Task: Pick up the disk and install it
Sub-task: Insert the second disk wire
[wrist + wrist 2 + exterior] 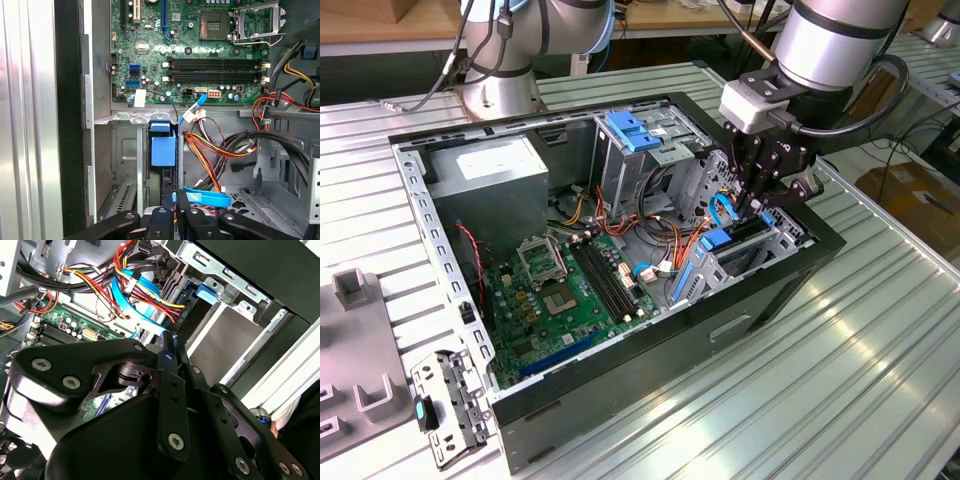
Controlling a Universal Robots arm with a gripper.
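Even, bright overhead light fills the scene. The ribbed metal bench beyond the tool shows broad white glare. The open computer case is dimmer inside, with soft shadows. In the second wrist view the tool's black linkage looms close and slightly soft.

A ribbed, silver metal table carried an open black computer case, lying on its side with the motherboard facing up. Beside the case, at the exterior view's left, a small metal bracket with a teal clip lay flat on the table. Next to it sat a grey moulded tray at the table's edge.
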